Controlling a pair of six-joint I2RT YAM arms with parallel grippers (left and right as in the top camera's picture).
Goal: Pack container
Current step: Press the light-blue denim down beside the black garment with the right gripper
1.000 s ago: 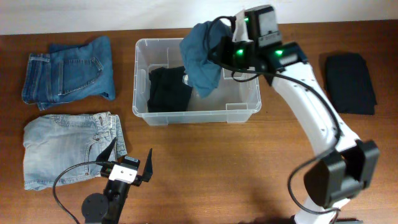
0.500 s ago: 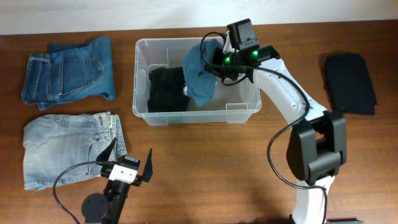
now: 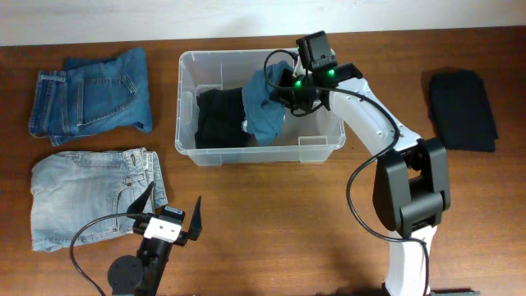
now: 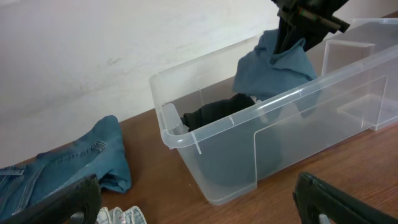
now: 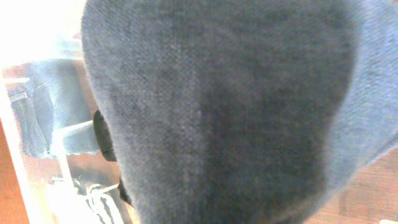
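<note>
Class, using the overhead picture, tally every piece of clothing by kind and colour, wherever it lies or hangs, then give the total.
Blue jeans: 2
Black garments: 2
Teal-blue cloth: 1
Total: 5

Dark jeans (image 3: 90,97), light jeans (image 3: 90,199) left; black garment (image 3: 463,109) right.
</note>
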